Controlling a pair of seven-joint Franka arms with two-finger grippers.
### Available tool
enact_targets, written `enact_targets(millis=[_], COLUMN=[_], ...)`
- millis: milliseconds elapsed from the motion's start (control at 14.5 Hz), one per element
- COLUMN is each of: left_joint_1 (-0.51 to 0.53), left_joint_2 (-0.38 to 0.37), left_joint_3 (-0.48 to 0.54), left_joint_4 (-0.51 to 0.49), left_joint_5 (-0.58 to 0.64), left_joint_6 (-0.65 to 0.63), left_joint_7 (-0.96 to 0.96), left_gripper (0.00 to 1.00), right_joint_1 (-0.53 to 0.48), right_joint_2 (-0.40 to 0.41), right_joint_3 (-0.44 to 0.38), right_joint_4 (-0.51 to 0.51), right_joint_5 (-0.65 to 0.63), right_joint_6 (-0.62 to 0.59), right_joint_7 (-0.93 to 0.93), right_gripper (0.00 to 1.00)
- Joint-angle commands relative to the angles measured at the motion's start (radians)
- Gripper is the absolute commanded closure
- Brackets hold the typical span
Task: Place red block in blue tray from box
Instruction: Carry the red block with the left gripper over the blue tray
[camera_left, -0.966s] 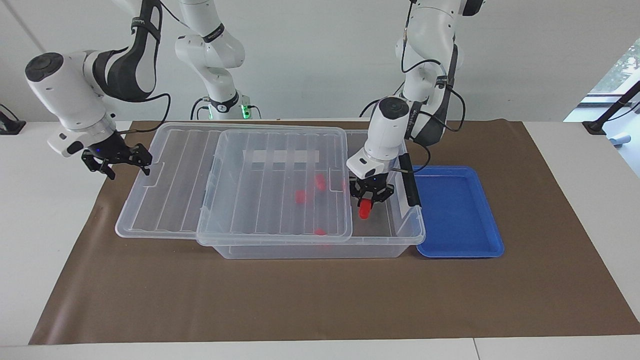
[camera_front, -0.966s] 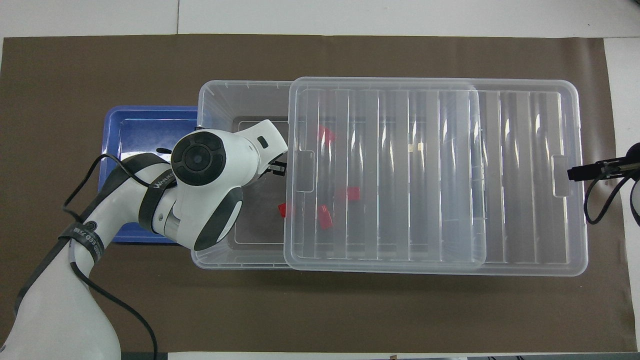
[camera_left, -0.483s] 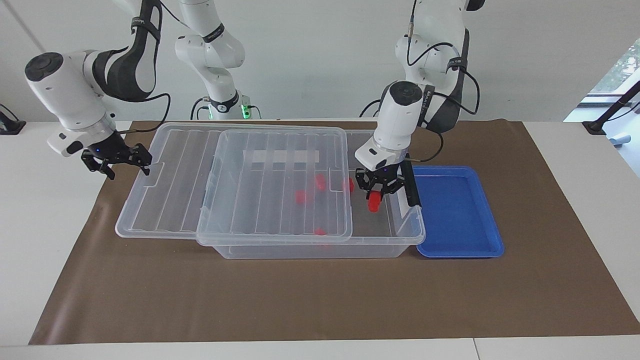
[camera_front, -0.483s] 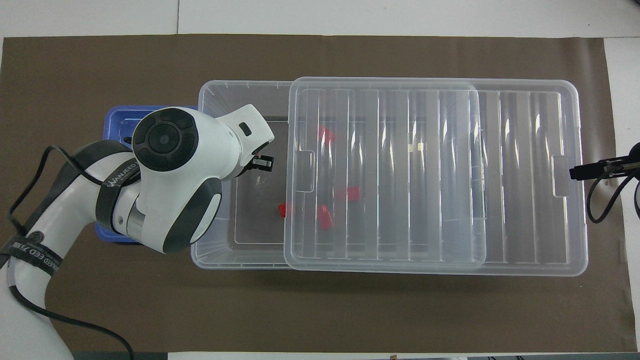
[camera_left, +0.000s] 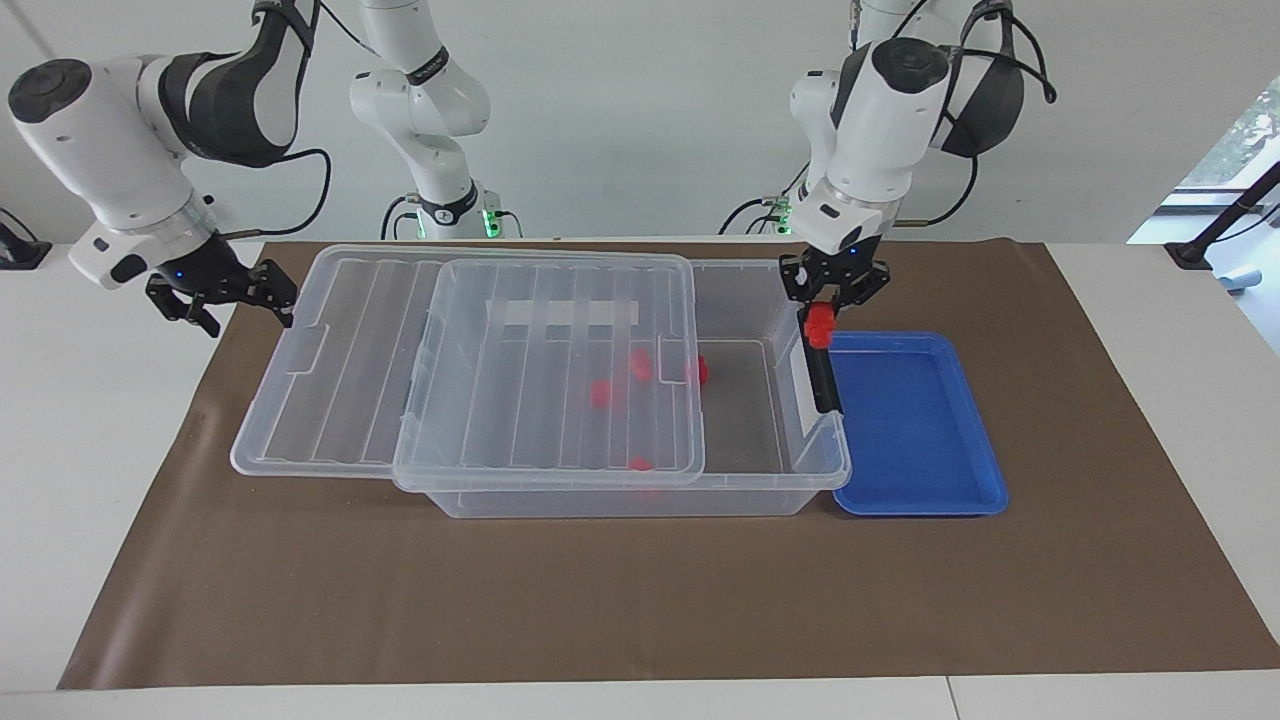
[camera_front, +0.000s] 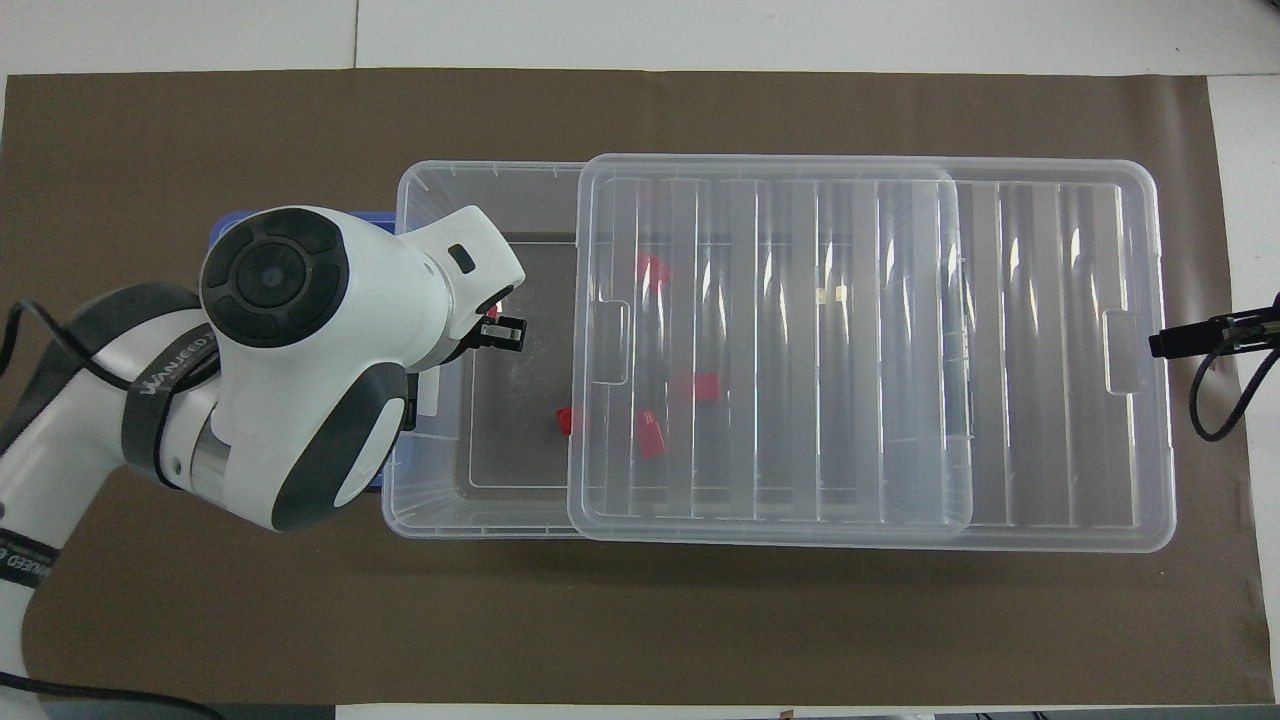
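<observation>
My left gripper (camera_left: 826, 306) is shut on a red block (camera_left: 820, 328) and holds it high over the box's end wall, next to the blue tray (camera_left: 915, 430). The clear box (camera_left: 640, 492) has its ribbed lid (camera_left: 550, 370) slid toward the right arm's end, so the end by the tray is uncovered. Several more red blocks (camera_left: 600, 392) lie in the box, seen through the lid (camera_front: 770, 340). In the overhead view the left arm hides the held block and most of the tray (camera_front: 380, 215). My right gripper (camera_left: 225, 298) hovers open beside the lid's end.
A black clip handle (camera_left: 822, 378) sits on the box's end wall by the tray. A white strip label (camera_left: 570, 313) is on the box's wall nearer the robots. Brown paper (camera_left: 640, 600) covers the table.
My left gripper has risen out of the box with the red block and moved toward the blue tray. My right gripper has lifted slightly beside the lid.
</observation>
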Motion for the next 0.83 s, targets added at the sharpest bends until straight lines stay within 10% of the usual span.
enact_targets(millis=[0, 759], left_joint_1=[0.078, 0.33], left_joint_2=[-0.012, 0.027], left_joint_3=[0.0, 0.0], left_joint_4=[-0.021, -0.202], left_joint_5=[0.002, -0.05], left_joint_6=[-0.012, 0.231], left_joint_7=[0.015, 0.308], left_gripper=[1.0, 1.0], right_joint_1=[0.012, 0.035], right_joint_2=[0.008, -0.027], right_joint_3=[0.009, 0.127], right_joint_4=[0.059, 0.173], right_joint_5=[-0.007, -0.035], right_joint_6=[-0.063, -0.248], right_joint_7=[0.051, 0.316], right_gripper=[0.0, 0.0])
